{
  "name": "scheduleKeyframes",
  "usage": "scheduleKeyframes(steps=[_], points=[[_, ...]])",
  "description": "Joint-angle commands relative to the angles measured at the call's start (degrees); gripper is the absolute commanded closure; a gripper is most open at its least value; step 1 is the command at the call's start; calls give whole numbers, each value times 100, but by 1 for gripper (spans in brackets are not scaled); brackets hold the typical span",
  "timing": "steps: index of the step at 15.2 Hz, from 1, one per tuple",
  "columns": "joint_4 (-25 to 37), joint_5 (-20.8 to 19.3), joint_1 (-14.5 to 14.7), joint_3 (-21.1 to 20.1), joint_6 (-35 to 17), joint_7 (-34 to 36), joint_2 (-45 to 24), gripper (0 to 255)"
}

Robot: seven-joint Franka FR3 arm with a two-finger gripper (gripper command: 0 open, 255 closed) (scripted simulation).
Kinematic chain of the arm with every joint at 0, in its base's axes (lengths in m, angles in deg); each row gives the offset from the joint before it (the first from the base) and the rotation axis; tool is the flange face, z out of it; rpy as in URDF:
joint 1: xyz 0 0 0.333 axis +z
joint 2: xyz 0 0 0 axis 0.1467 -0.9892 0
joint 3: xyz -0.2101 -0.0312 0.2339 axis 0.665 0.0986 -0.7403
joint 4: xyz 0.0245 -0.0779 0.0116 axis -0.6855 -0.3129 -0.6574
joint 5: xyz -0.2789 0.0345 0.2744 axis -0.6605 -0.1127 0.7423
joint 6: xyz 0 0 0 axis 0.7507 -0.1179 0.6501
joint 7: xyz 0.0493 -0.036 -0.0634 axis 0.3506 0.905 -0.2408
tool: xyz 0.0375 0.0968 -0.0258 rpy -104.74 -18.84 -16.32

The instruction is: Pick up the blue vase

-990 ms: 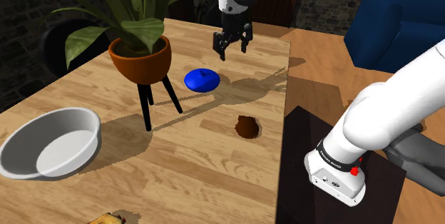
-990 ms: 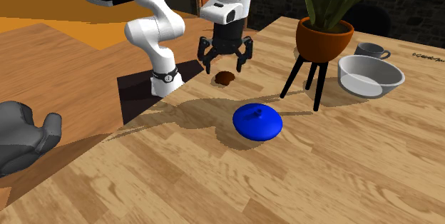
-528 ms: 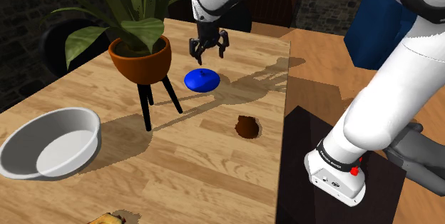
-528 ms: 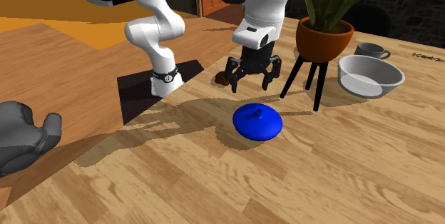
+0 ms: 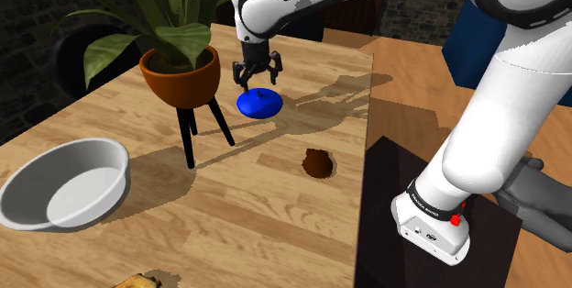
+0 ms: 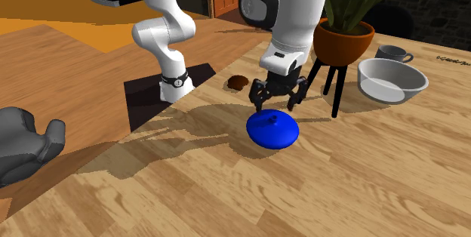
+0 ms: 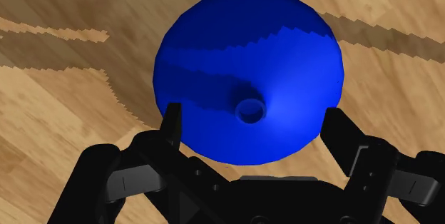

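Wrist view says it all: the vase (image 7: 249,80) sits straight below my hand (image 7: 253,115), with my fingers (image 7: 171,124) spread wide on either side and touching nothing. It's a squat, smooth blue dome, its tiny neck hole pointing up at me. It stands on the wood-grain desk (image 5: 275,204) near the plant stand (image 5: 190,138). Looks like a tight fit, so I'd go straight down.

Blue vase (image 7: 249,73), black pincer (image 7: 253,133)

Squat blue vase (image 5: 259,103) upright on table (image 5: 275,194)
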Motion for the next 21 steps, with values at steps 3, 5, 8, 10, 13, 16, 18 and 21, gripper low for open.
scheduleKeyframes(steps=[3, 5, 8, 10, 13, 16, 18, 21], points=[[-133, -25, 2, 4, -193, 22, -60, 0], [-149, -23, 3, 2, -201, 25, -52, 255], [-146, -22, 4, 2, -198, 26, -51, 255], [-144, -22, 4, 2, -195, 25, -51, 255], [-132, -25, 2, 4, -193, 22, -60, 255], [9, 5, -2, -1, 21, -5, 16, 255], [109, 22, -4, -3, 164, -21, 61, 255], [270, 45, -5, -6, 380, -44, 120, 255]])
